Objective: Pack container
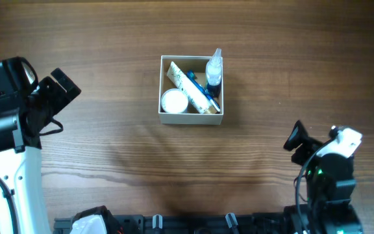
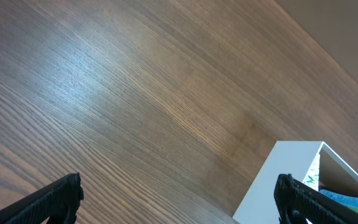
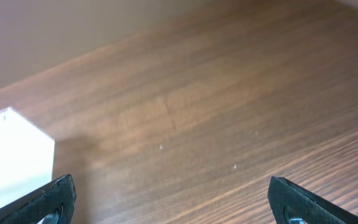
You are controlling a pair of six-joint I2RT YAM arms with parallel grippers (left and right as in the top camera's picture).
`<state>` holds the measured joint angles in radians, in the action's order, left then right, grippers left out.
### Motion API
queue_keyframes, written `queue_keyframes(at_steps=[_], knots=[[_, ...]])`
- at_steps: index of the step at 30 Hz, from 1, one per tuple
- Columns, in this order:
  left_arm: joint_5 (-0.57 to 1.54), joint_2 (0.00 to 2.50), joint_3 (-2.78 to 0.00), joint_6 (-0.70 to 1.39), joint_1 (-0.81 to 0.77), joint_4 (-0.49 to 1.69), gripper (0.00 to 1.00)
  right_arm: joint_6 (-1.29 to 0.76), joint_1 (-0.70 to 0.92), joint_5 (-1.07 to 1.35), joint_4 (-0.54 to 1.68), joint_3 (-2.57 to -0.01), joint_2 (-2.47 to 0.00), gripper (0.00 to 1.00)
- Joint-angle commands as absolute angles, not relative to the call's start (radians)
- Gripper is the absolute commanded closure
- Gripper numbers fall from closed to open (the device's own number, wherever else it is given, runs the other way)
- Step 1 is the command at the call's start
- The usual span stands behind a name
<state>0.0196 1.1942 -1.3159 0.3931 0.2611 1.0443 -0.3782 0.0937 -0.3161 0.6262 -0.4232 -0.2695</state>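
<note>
The container [image 1: 191, 118] sits mid-table, toward the far edge, holding a spray bottle [image 1: 213, 70], a tube [image 1: 190, 88] and a round white jar [image 1: 174, 101]. The left gripper [image 2: 179, 202] is by the left edge, fingers spread and empty. The right gripper [image 3: 173, 202], near the near-right corner, is likewise released. Watch that bottle: its nozzle overhangs the rim, so I'd guess any nudge tips it out.

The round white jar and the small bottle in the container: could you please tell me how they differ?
The jar is a squat, all-white disc; the bottle is slim, with a dark body and pale cap. In the overhead view the jar sits in the lower-left corner of the container, the bottle in its upper-right corner, cap overlapping the rim. Both are inside the container.
</note>
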Motion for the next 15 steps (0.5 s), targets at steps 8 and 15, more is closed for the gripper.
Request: queue_keyframes(at_steps=[8,15], knots=[[0.009,1.196,-1.314,0.370,0.267,1.041,0.00,-0.342,0.090,-0.270,0.614,-0.187,-0.023,0.00],[0.009,1.196,-1.314,0.370,0.267,1.041,0.00,-0.342,0.090,-0.267,0.618,-0.169,-0.004,0.00]])
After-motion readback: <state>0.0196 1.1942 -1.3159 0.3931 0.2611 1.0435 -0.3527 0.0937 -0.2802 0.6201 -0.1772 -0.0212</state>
